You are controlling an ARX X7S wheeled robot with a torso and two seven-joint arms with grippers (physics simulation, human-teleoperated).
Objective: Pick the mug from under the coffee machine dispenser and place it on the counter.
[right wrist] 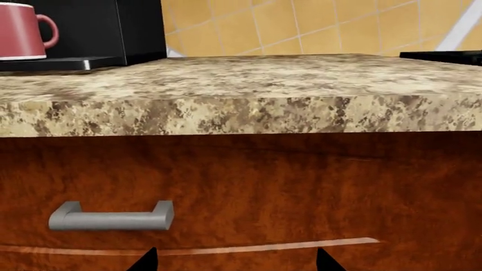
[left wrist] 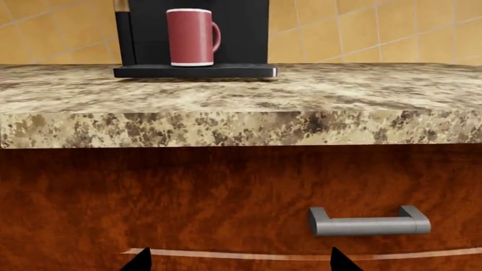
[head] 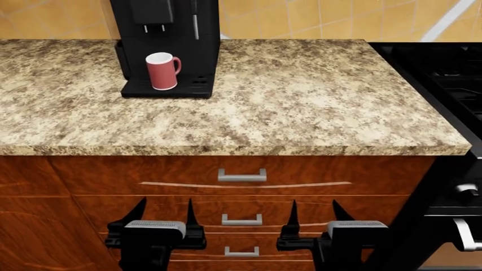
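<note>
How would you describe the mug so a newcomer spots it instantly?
On the speckled beige-and-brown stone counter, find the tall black coffee machine at the back left. On its black base tray, below the spout block, stands the small red cylindrical mug, the only red thing there.

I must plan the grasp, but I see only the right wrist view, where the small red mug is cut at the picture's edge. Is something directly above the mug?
Observer: Yes. In the head view the boxy black dispenser with two short nozzles hangs above the small red mug.
Operator: Which way does the handle point?
Observer: Toward the black stovetop, at the robot's right side.
Operator: Where are both grippers?
Observer: The left gripper and the right gripper are both open, low before the wooden drawers, below the speckled granite counter.
</note>
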